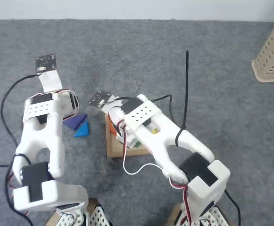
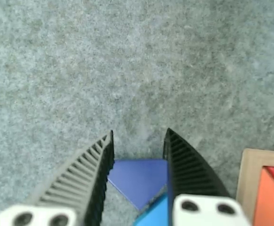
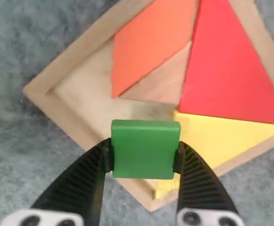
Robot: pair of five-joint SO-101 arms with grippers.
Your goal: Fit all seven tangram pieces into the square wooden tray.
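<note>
the green square piece [image 3: 145, 160] is held clamped between the fingers of the right tool [image 3: 144, 149], over the edge of the square wooden tray [image 3: 56, 89]. in the tray an orange piece [image 3: 151, 42], a red triangle [image 3: 226, 61] and a yellow triangle [image 3: 221, 136] are seen lying. the left tool [image 2: 139, 134] is spread moderately wide, astride a dark blue piece [image 2: 137, 176] with a light blue piece [image 2: 153, 212] just beside it. in the high view both blue pieces are found on the grey desk [image 1: 174, 56], at about 9 o'clock from the tray.

I see matt, pale wood on the tray [image 3: 82, 94]; the green piece [image 3: 145, 149] looks smooth, satin; the carpet [image 2: 127, 70], rough cloth.
</note>
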